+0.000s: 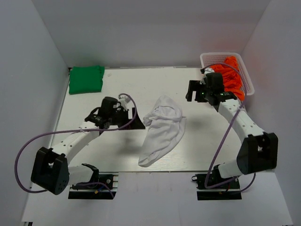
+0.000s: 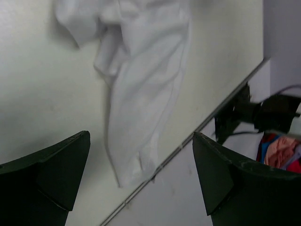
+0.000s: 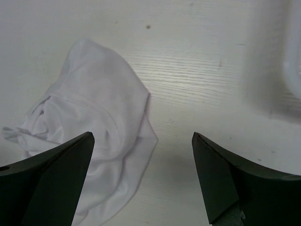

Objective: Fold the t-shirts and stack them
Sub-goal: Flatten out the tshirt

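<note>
A white t-shirt point(image 1: 162, 129) lies crumpled and stretched out lengthwise on the middle of the table, its lower end near the front edge. A bright green t-shirt point(image 1: 85, 79) lies folded at the back left corner. My left gripper point(image 1: 137, 121) hovers open just left of the white t-shirt point(image 2: 141, 84), holding nothing. My right gripper point(image 1: 191, 90) is open and empty to the right of and behind the white t-shirt point(image 3: 94, 136), whose edge shows under its left finger. Both wrist views show wide gaps between the fingers: left gripper point(image 2: 141, 141), right gripper point(image 3: 141, 141).
A white lattice basket point(image 1: 210, 57) with orange cloth point(image 1: 233, 75) stands at the back right, right behind my right wrist; its rim point(image 3: 294, 56) shows in the right wrist view. White walls close in three sides. The table's front edge point(image 2: 188, 141) runs close to the white shirt's tip.
</note>
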`<state>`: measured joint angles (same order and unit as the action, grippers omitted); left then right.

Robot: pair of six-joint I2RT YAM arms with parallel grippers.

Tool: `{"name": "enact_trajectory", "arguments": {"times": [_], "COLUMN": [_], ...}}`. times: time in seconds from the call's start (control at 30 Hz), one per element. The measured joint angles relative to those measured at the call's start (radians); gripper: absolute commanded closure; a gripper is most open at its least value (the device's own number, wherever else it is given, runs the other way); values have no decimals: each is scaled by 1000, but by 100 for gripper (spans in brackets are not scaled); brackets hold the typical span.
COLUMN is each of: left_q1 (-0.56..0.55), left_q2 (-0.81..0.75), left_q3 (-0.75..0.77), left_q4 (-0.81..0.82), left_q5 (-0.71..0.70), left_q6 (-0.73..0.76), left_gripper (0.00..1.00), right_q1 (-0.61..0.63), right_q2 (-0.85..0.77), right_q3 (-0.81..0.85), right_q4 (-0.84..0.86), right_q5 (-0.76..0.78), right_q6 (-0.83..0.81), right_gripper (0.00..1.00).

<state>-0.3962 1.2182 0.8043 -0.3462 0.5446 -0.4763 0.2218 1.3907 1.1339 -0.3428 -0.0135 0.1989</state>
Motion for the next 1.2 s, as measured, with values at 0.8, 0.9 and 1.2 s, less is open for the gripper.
{"name": "enact_trajectory", "arguments": {"times": [0.8, 0.9, 1.2], "left_q1": [-381, -391, -393], "left_q2": [352, 362, 241], "left_q3": [17, 37, 174], "left_q4": [-89, -80, -144], "left_q5": [-234, -254, -536], "left_q6": [-51, -62, -116], "left_gripper": [73, 100, 100], "right_q1": [241, 252, 250], "right_q2": [422, 437, 373], "right_q3": [101, 100, 100], "right_q4": [30, 88, 137], "right_q5": [51, 67, 188], "right_q6": [-97, -86, 11], "right_gripper": [41, 79, 100]}}
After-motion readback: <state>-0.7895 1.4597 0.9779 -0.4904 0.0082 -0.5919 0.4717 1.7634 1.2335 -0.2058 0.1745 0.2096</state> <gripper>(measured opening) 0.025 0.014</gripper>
